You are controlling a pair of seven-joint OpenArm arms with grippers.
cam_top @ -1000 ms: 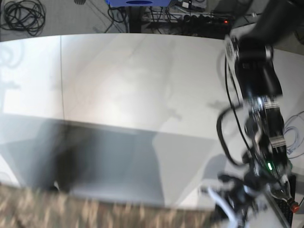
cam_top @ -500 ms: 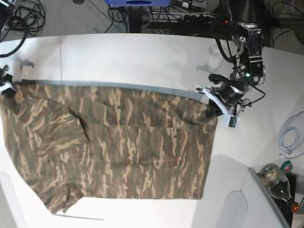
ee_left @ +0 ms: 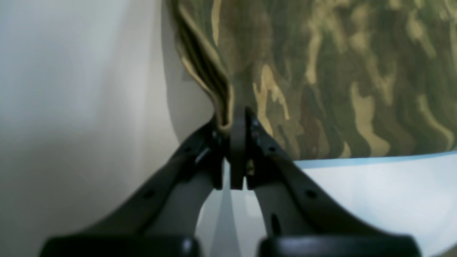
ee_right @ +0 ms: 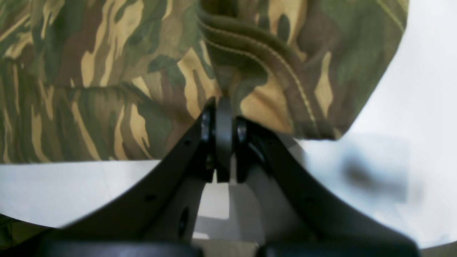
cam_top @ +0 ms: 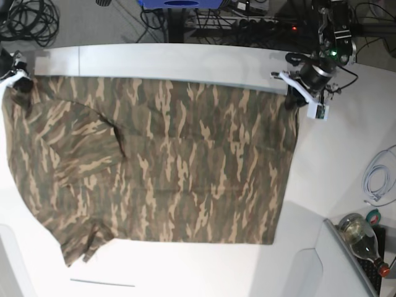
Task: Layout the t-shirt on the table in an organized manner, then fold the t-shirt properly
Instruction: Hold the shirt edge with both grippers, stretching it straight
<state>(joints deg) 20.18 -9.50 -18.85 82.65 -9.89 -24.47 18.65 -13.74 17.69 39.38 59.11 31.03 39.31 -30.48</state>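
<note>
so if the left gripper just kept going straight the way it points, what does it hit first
The t-shirt. The left gripper is already shut on the shirt's edge, and the camouflage cloth fills the view straight ahead of the fingers. The white table lies off to the side; depth beyond the cloth is unclear.

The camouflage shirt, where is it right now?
In the base view the t-shirt lies spread across the white table, its far corners pinched by both grippers.

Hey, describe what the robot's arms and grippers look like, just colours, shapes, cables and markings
Both grippers, the left gripper and right gripper, have matte black fingers that taper in a V to flat tips, with small screw holes. In the base view the left arm is black with looping black cables, a green light and white parts at the wrist.
</note>
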